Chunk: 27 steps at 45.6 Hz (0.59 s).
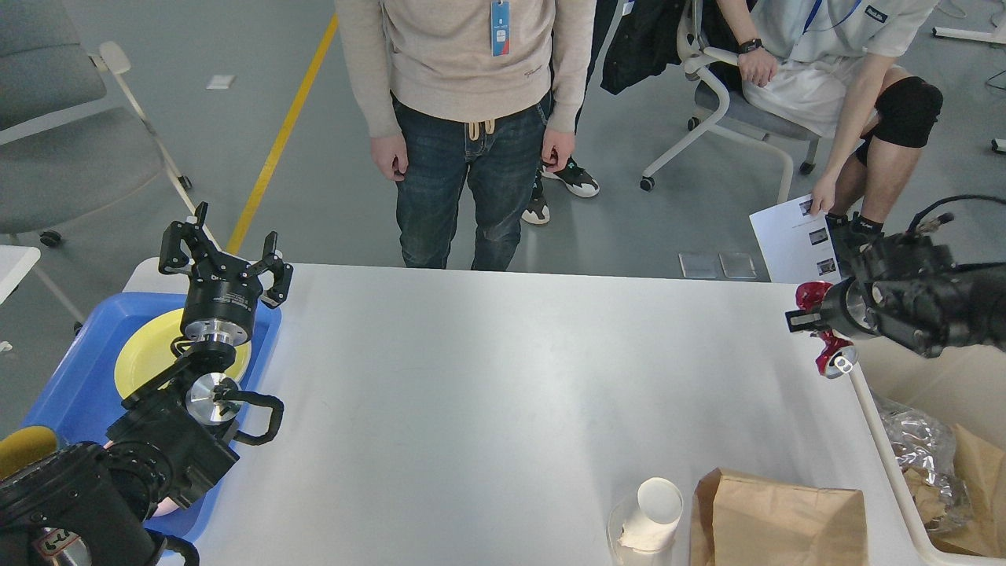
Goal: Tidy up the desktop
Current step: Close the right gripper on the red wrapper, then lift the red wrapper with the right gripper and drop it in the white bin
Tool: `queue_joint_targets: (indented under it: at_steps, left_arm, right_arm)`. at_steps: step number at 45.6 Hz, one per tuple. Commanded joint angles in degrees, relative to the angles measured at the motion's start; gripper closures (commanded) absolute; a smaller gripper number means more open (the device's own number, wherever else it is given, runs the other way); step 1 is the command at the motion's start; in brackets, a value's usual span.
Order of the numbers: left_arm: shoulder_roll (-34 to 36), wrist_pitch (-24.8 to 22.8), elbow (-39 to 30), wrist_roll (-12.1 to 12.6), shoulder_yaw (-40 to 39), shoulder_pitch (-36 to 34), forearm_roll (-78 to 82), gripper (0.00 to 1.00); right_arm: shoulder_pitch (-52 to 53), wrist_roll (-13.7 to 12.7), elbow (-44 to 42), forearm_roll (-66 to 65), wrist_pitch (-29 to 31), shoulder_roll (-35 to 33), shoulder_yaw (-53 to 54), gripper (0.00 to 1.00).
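Observation:
The white desktop [511, 377] fills the middle of the head view. My left gripper [228, 245] is open and empty, raised over the far end of a blue tray [71, 393] that holds a yellow plate [145, 358]. My right gripper [803, 316] is shut on a crushed red can [831, 360] at the desktop's right edge, just above the far corner of a beige bin [888, 464]. A white paper cup inside a clear plastic cup [648, 515] lies at the front edge. A brown paper bag [778, 519] lies next to the cup.
The bin holds crumpled foil [919, 448] and brown paper [974, 479]. A person [464, 118] stands close to the far table edge. Another person [833, 71] sits at the back right holding a sheet. A grey chair [63, 118] stands at the back left.

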Motion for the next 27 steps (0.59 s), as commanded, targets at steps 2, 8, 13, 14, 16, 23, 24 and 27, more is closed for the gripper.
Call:
queue_joint_targets:
  at_steps: [2, 8, 13, 14, 16, 23, 24, 27]
  left_arm:
    - [0.0, 0.0, 0.0, 0.0, 0.0, 0.0, 0.0, 0.03]
    - [0.1, 0.0, 0.0, 0.0, 0.0, 0.0, 0.0, 0.03]
    - [0.0, 0.0, 0.0, 0.0, 0.0, 0.0, 0.0, 0.03]
    - [0.0, 0.0, 0.0, 0.0, 0.0, 0.0, 0.0, 0.03]
    - [0.0, 0.0, 0.0, 0.0, 0.0, 0.0, 0.0, 0.03]
    - [0.1, 0.0, 0.0, 0.0, 0.0, 0.0, 0.0, 0.03]
    - [0.0, 0.0, 0.0, 0.0, 0.0, 0.0, 0.0, 0.03]
    - [0.1, 0.0, 0.0, 0.0, 0.0, 0.0, 0.0, 0.03]
  right_arm:
    - [15.0, 0.0, 9.4, 0.0, 9.6, -5.3, 0.2, 1.00]
    - [23.6, 0.1, 9.7, 0.3, 21.7, -6.5, 0.5, 1.00]
    - [30.8, 0.0, 10.6, 0.4, 31.2, -8.2, 1.1, 1.00]
    - [31.7, 0.0, 10.6, 0.4, 32.6, -8.2, 1.1, 1.00]
    - [33.3, 0.0, 10.8, 0.5, 34.7, -8.3, 1.1, 1.00]
    - [35.3, 0.0, 10.9, 0.6, 35.8, -8.5, 1.5, 1.00]
    - [35.3, 0.0, 10.9, 0.6, 35.8, -8.5, 1.5, 1.00]
    - [35.1, 0.0, 10.8, 0.5, 35.8, -8.8, 1.5, 1.00]
